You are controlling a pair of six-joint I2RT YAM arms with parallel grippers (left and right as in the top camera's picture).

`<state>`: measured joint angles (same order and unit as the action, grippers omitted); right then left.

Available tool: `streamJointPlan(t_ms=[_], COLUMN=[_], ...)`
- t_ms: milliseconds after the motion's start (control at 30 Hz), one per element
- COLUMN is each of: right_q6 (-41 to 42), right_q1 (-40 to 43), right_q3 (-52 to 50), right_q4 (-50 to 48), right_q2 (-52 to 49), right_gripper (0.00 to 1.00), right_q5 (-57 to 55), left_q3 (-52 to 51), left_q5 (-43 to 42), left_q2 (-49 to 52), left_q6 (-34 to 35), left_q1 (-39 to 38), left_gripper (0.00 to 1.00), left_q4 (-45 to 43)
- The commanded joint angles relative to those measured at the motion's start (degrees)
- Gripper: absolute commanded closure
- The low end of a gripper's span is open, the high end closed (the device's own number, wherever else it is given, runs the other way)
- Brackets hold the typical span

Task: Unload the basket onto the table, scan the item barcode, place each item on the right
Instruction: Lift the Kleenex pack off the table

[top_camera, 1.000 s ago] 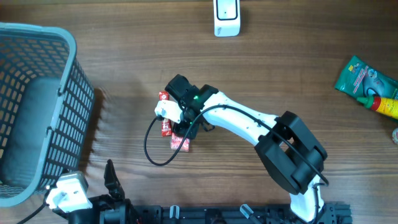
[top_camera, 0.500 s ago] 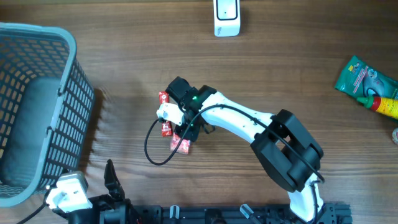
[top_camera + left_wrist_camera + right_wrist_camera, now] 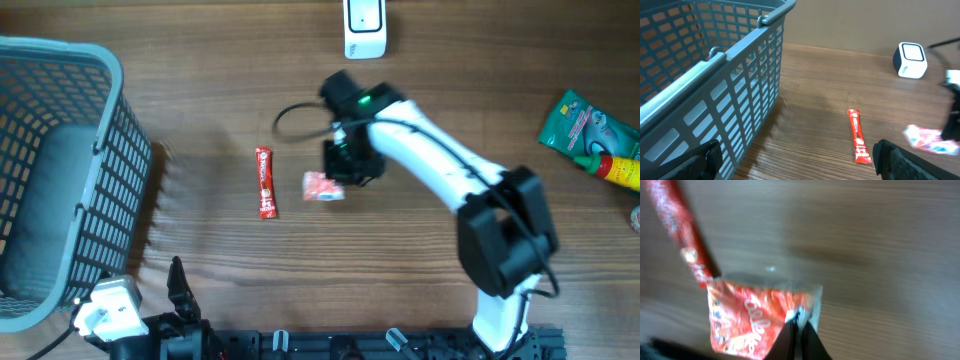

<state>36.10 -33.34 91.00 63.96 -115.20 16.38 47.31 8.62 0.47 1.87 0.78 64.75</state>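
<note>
1. Red-and-white snack packet [image 3: 323, 187] is pinched at its edge seam by the right gripper [image 3: 797, 330], whose jaws are pressed together on it.
2. The packet is over the middle of the wooden table [image 3: 200, 100], just beside a red stick sachet [image 3: 265, 182] lying flat. It is clear of the wood.
3. The white scanner [image 3: 364, 28] stands at the far edge, apart from the packet.
4. The left gripper [image 3: 797, 162] has its fingers spread wide around nothing, near the grey basket [image 3: 60, 180].
5. A green packet [image 3: 580, 125] lies at the table's right side.

The sachet [image 3: 323, 187] is red and white, stick pack [image 3: 265, 182] red, basket [image 3: 122, 180] grey.
</note>
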Motion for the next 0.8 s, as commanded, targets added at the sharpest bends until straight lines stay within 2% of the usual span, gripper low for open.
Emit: streamJointPlan(t_ms=[0,367,467,633,767], right_q6=[22.1,22.3,17.1,15.6,8.7], right_q1=[5.9,7.4,7.4,7.4,7.5], right_q3=[0.9,0.9,0.9,0.9,0.9], right_q4=[10.6,12.4,11.7,11.7,11.8], right_q2=[3.4,3.3,3.4,3.3,3.3], right_gripper=[0.96,0.96,0.96,0.96,0.96], right_q5=[0.0,8.1,12.5,13.6,22.2], left_q3=[0.1,0.1,0.1,0.1,0.1], left_q5=[-0.3,-0.3,-0.3,-0.3,-0.3], left_q2=[-0.2,-0.2,-0.2,-0.2,-0.2], left_q6=[0.3,0.3,0.3,0.3,0.3], left_q1=[0.3,0.2,0.3,0.3,0.3], left_gripper=[0.0,0.0,0.0,0.0,0.0], left_q4=[-0.2,-0.2,-0.2,-0.2,-0.2])
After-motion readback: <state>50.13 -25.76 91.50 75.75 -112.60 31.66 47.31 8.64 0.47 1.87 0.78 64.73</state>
